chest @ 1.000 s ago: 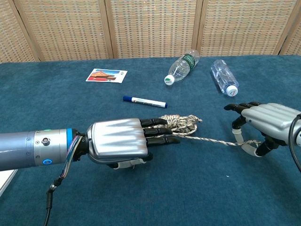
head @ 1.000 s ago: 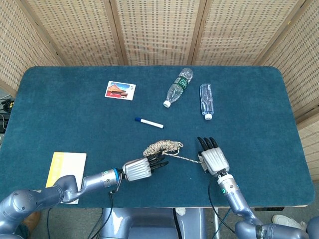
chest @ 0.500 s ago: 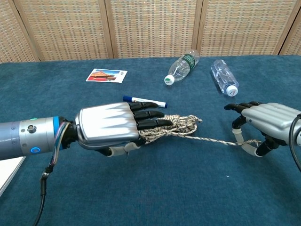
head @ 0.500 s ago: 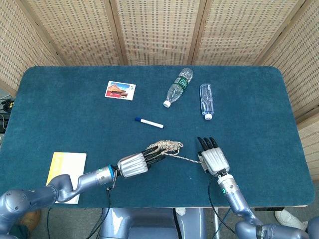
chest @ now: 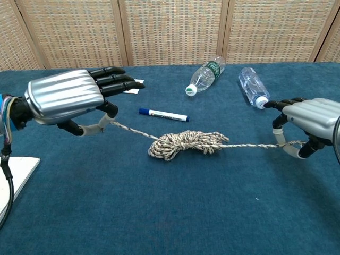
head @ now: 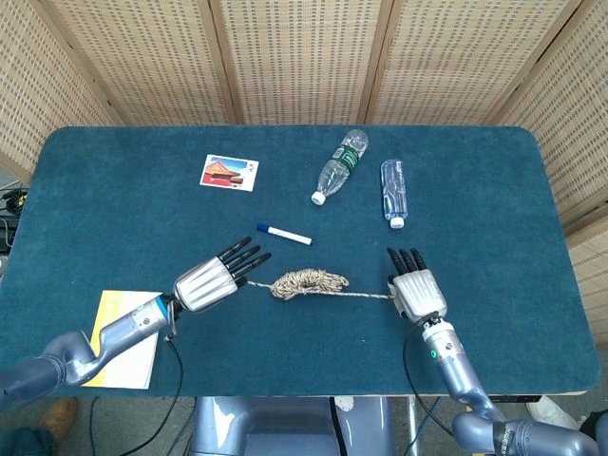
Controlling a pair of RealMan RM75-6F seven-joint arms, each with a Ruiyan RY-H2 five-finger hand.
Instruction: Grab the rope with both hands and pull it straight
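Observation:
A speckled beige rope (head: 309, 282) lies mid-table, most of it still in a loose bundle (chest: 186, 143). One strand runs left from the bundle to my left hand (head: 214, 277), which pinches the rope end under its thumb with the other fingers stretched out; the chest view shows this hand (chest: 74, 98) raised off the cloth. Another strand runs right, nearly taut, to my right hand (head: 418, 290), which pinches it between thumb and finger (chest: 311, 125) just above the table.
A blue-capped marker (head: 283, 234) lies just behind the bundle. Two clear bottles (head: 340, 163) (head: 394, 192) and a postcard (head: 229, 172) sit further back. A yellow booklet (head: 123, 323) lies by the front left edge of the blue table (head: 494, 171).
My left hand has pulled away to the left and lifted, drawing a strand out of the bundle. The right hand has shifted slightly right, tightening its strand.

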